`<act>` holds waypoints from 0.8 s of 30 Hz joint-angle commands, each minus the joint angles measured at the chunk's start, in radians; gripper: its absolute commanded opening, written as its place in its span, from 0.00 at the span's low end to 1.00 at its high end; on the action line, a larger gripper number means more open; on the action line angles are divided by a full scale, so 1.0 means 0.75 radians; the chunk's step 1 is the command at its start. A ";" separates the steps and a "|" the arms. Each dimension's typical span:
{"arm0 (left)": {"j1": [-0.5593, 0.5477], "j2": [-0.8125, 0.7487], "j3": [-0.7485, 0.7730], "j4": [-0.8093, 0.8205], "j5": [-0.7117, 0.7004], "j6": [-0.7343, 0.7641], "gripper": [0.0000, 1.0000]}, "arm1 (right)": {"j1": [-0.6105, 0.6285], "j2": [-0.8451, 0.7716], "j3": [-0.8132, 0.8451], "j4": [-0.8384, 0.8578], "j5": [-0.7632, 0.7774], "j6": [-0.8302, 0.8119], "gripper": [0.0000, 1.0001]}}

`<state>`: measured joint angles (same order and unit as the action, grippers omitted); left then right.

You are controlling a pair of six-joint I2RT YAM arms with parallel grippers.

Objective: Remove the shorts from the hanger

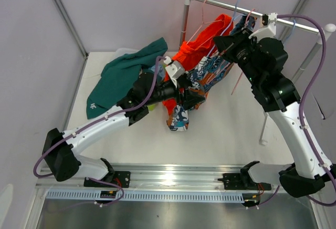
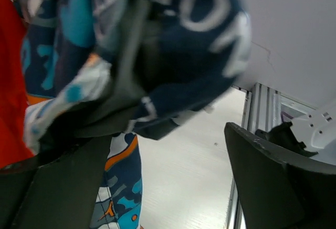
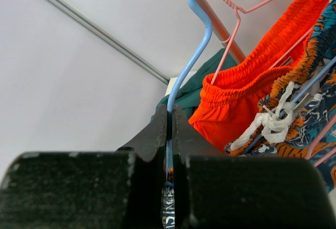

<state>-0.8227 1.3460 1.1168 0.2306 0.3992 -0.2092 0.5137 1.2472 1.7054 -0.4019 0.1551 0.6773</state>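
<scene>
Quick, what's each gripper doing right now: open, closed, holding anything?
Left gripper: open, patterned shorts draped over it.
Right gripper: closed on the blue hanger.

pale walls (image 1: 131, 8) are standing behind and beside | white counter (image 1: 226, 129) is spreading between them | aluminium rail (image 1: 173, 176) is catching glare along its near edge

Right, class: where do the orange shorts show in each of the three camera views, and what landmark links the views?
Top external: the orange shorts hang at upper centre.
Left wrist: only a red strip at the far left edge.
Right wrist: right of centre, beside the blue hanger.
Shared landmark: the printed shorts, next to the orange pair in all three.
</scene>
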 commanded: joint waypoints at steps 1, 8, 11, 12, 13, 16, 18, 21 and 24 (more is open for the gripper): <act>-0.006 0.007 0.080 0.102 -0.082 0.031 0.90 | 0.006 -0.072 0.023 0.086 0.041 -0.003 0.00; -0.008 0.005 0.094 0.104 -0.125 0.036 0.37 | 0.006 -0.090 0.015 0.065 0.045 -0.001 0.00; -0.006 -0.001 0.088 0.110 -0.131 0.023 0.04 | 0.008 -0.088 0.013 0.067 0.041 -0.001 0.00; -0.006 -0.011 0.084 0.114 -0.131 0.019 0.00 | 0.008 -0.086 0.013 0.067 0.037 -0.001 0.00; -0.008 -0.019 0.066 0.136 -0.121 0.015 0.00 | 0.002 -0.080 0.011 0.067 0.037 -0.001 0.00; -0.008 -0.072 -0.002 0.187 -0.101 -0.005 0.00 | 0.002 -0.070 0.009 0.074 0.041 -0.003 0.00; -0.016 -0.107 -0.085 0.208 -0.091 -0.022 0.00 | -0.006 -0.057 0.017 0.080 0.041 -0.007 0.00; -0.093 -0.230 -0.251 0.239 -0.123 -0.030 0.00 | -0.038 -0.008 0.086 0.062 0.020 -0.022 0.00; -0.195 -0.371 -0.451 0.257 -0.195 -0.042 0.00 | -0.079 0.051 0.191 0.035 -0.004 -0.038 0.00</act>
<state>-0.8963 1.1660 0.8967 0.3450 0.2905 -0.2203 0.4831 1.2613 1.7473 -0.4549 0.1547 0.6800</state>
